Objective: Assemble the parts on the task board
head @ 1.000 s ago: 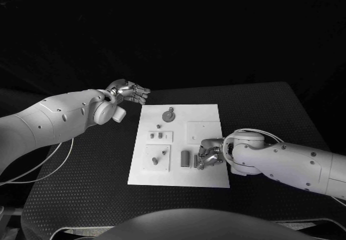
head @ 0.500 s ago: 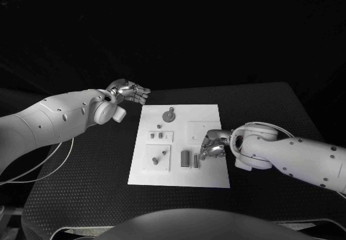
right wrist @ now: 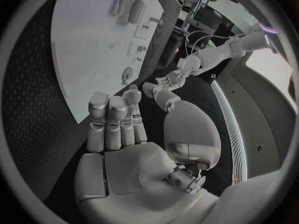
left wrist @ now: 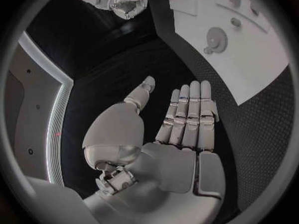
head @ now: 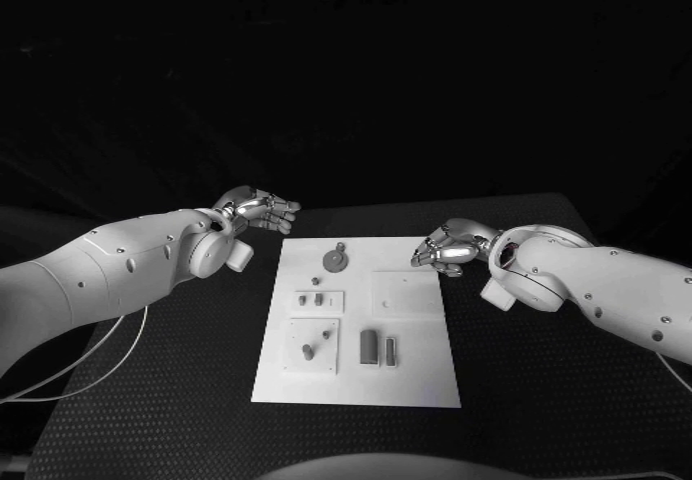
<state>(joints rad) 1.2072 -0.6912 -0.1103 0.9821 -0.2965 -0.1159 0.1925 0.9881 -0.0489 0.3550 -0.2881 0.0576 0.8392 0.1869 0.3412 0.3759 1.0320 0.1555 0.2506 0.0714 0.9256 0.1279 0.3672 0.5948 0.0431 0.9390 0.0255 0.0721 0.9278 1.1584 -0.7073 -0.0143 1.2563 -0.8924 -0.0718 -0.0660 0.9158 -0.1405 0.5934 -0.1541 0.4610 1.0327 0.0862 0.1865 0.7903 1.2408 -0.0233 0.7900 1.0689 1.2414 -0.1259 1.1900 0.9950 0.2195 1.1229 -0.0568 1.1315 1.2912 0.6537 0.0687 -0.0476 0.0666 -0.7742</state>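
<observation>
**Both hands off the board, parts untouched**

While neither hand holds anything, the entry runs view by view.

Head view. Board (head: 361, 372): white plate, mid-table (head: 159, 400). Left hand (head: 257, 209): just beyond the board's far left corner, fingers loosely curled and apart, nothing in them. Right hand (head: 447, 248): at the board's far right edge, fingers bent inward; nothing seen in them, though the inner side is hidden. Parts, all well short of both sets of fingers: round disc (head: 336, 233) nearest the left fingers; small pair (head: 312, 270) below it; peg (head: 309, 350) on a raised square; two upright blocks (head: 378, 347) toward the near edge.

Left wrist view. Left hand fingers (left wrist: 190, 114) straight, side by side, thumb apart; palm bare. Board ahead of and beside the fingertips, disc the closest part. Right hand across the board from them.

Right wrist view. Right hand fingers (right wrist: 115, 122) bent inward and close together, thumb apart; palm bare. Board beyond the fingertips, blocks at its far end.

Risks, as judged:
- Assembly looks barely begun; either hand must still reach in.
- Small, closely set parts: broad fingers may knock a neighbour while closing on one.
- Board lies loose on the mat: a sideways push could slide it.
- Both hands reaching together may collide over the board.
</observation>
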